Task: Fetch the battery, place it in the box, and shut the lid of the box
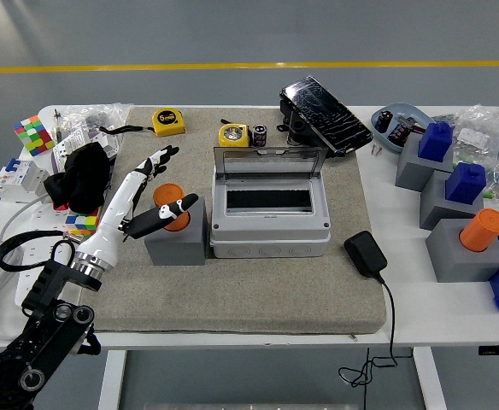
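Note:
A grey box (269, 229) sits mid-mat with its clear lid (269, 160) standing open at the back; the inside shows only a dark slot. Behind the lid, beside a yellow tape measure (233, 134), stands a small black battery-like cylinder (259, 134). Left of the box, an orange cylinder (167, 193) sits in a grey block (177, 245). My left hand (166, 184) is at this cylinder with its fingers (159, 160) stretched out past it toward the back. The thumb (178, 209) lies across the cylinder's front, and the hand holds nothing.
A black device (326, 115) leans at the mat's back right. A black adapter (365, 254) with its cable lies right of the box. More grey blocks (459, 248) with blue and orange cylinders stand far right. A black cloth (83, 175), puzzle cubes (33, 134) and a power strip (27, 248) crowd the left.

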Motion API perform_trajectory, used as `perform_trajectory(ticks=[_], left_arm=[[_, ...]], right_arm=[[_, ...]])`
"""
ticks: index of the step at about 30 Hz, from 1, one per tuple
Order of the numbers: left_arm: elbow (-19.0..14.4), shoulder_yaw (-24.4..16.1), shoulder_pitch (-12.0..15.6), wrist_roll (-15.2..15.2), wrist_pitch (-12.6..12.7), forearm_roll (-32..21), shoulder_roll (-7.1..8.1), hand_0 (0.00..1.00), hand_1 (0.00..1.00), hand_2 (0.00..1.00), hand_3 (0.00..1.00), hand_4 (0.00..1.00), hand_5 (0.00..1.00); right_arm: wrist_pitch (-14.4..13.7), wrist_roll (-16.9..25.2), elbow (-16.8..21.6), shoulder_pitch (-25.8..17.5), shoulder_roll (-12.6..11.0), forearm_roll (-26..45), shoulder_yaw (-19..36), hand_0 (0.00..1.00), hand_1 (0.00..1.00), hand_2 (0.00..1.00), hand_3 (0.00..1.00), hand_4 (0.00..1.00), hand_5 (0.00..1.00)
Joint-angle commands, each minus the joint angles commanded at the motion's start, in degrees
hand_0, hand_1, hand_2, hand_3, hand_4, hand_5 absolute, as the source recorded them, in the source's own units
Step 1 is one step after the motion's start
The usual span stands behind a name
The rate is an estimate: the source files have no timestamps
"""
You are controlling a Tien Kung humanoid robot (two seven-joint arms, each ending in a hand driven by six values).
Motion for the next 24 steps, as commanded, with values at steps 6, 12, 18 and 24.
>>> perform_trajectory(ticks=[6, 12, 18, 24], left_arm=[[0.6, 1.2, -0.3, -1.3, 0.8, -1.3, -0.6, 0.467, 0.672, 0.749, 0.743, 0.998, 0.174], [1.5, 1.9, -1.2, -2.0, 1.3, -2.7, -1.15, 0.422, 0.639, 0.703, 0.73, 0.998, 0.12], [2.9, 2.4, -1.9, -2.3, 1.1, -4.5, -1.65, 0.433, 0.631, 0.684, 0.711, 0.998, 0.115], [3.9, 2.8, -2.6, -2.8, 1.0, -6.2, -2.38, 0.439, 0.608, 0.655, 0.698, 0.998, 0.094]], right_arm=[[0.0, 0.0, 0.0, 0.0, 0.4, 0.3, 0.1, 0.642, 0.666, 0.675, 0.609, 0.994, 0.6], [-0.1, 0.1, 0.0, 0.2, 0.6, 1.0, -0.2, 0.642, 0.666, 0.675, 0.609, 0.994, 0.6], [-0.2, 0.0, 0.0, 0.1, 0.7, 0.7, 0.4, 0.642, 0.666, 0.675, 0.609, 0.994, 0.6], [-0.2, 0.1, 0.0, 0.0, 1.0, 1.1, 0.4, 0.642, 0.666, 0.675, 0.609, 0.995, 0.601]])
